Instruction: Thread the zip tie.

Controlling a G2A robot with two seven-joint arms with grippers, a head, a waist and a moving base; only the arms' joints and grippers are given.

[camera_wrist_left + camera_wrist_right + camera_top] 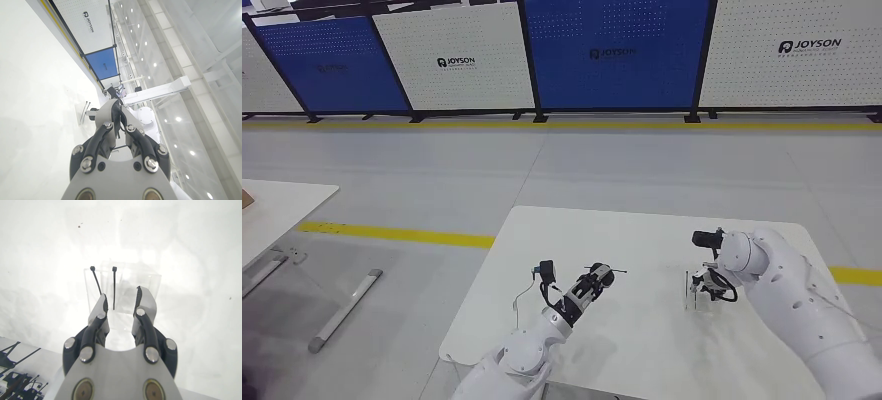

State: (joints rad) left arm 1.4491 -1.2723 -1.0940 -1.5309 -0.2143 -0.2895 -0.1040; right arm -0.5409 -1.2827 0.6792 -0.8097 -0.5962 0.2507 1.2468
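My left gripper [596, 276] hovers over the middle of the white table [642, 235], shut on a black zip tie [615, 270]. The tie's strap [118, 133] runs between the closed fingers [105, 115]. A clear holder [151, 285] with two black zip ties stands at the right of the table. One tie [114, 287] lies between the fingers of my open right gripper [122, 299]. The other tie [96, 280] lies beside one fingertip [104, 301]. In the top view the right gripper [706, 286] sits right at the holder [690, 290].
A thin cable [525, 292] hangs off the left arm near the table's left edge. Bare white tabletop lies between the two arms and behind them. Blue and white partition panels [612, 50] stand far back across the floor.
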